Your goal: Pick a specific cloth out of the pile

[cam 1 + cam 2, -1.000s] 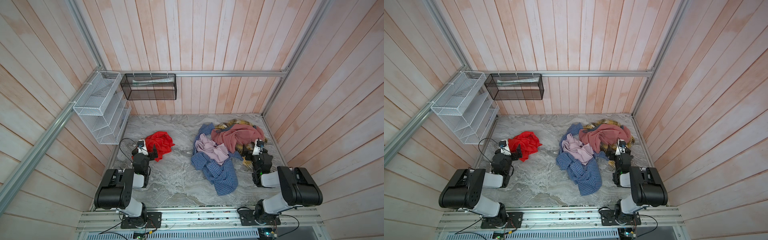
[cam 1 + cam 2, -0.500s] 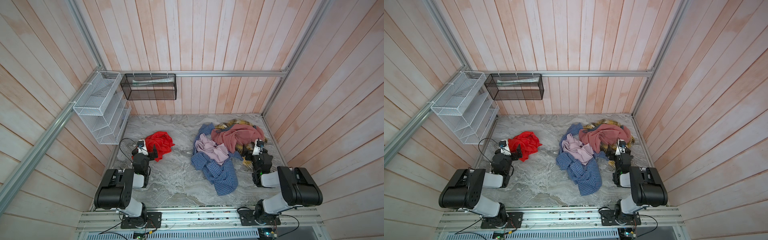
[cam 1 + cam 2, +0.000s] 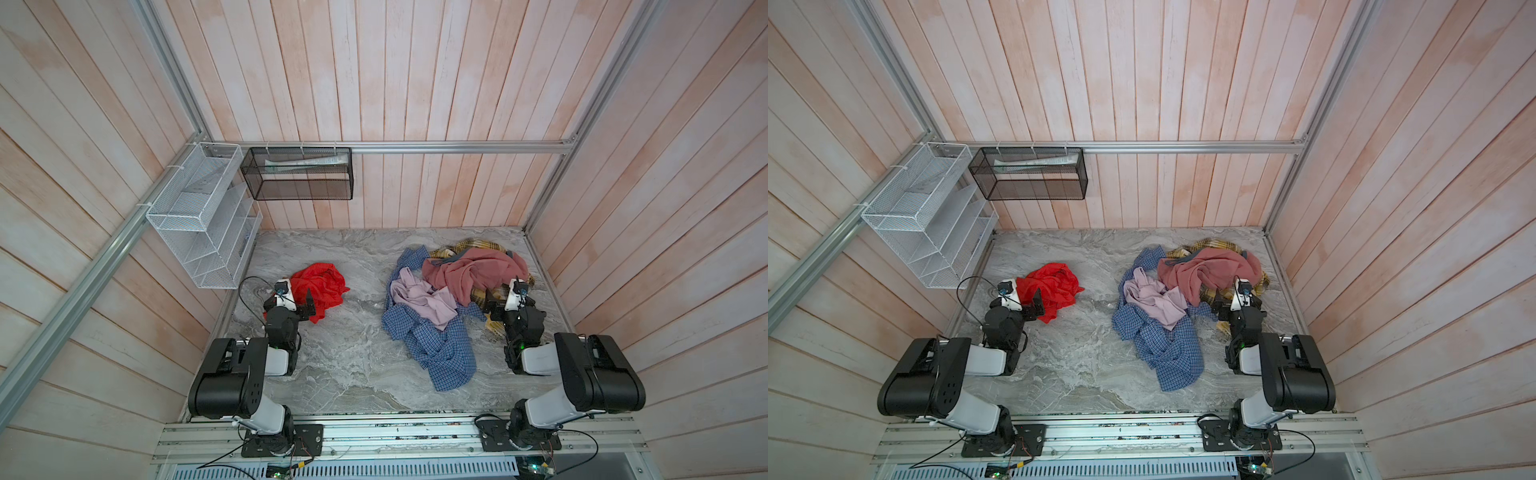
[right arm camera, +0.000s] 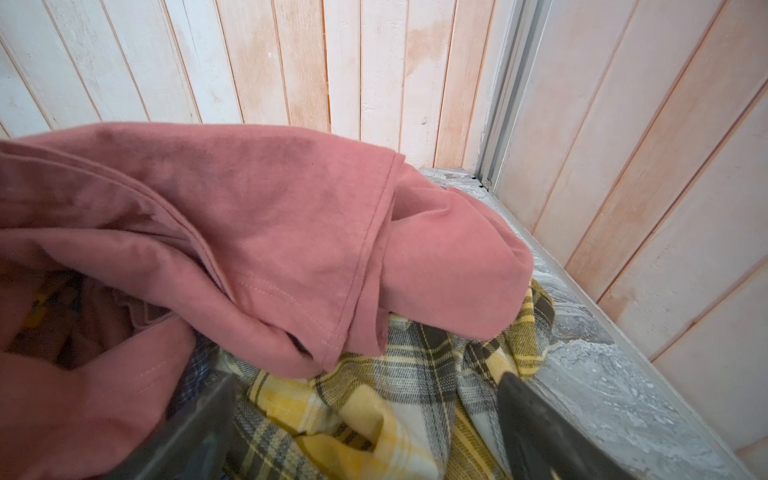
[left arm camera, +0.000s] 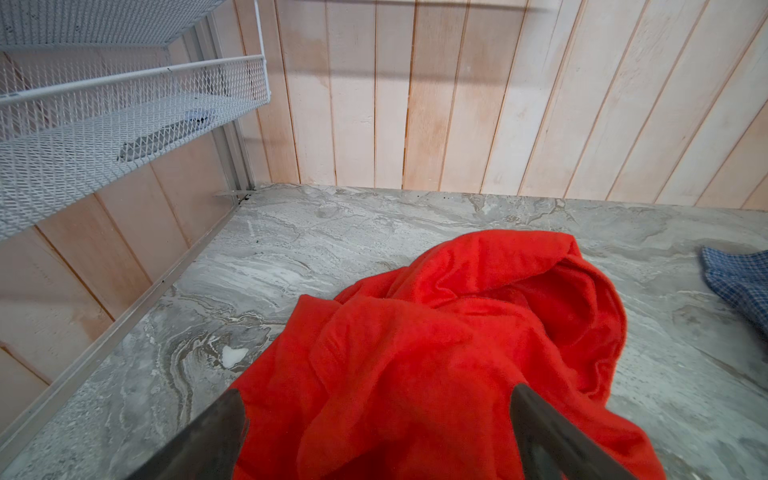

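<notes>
The cloth [image 3: 322, 286] lies well apart from the pile [image 3: 432, 345]; both arms' jaws stand wide open, gripping nothing

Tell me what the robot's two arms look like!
The left arm and right arm each have chunky black joints, rounded white links and looping black cables. The left tool and right tool have dark, flat fingers, with a small white camera behind them.

On my feed the cloth [image 5: 457, 332] looks fleecy, matt; table [image 3: 353, 357] smooth marbled stone; rack [image 3: 195, 216] metal mesh; walls [image 3: 395, 83] whitewashed wood.
</notes>
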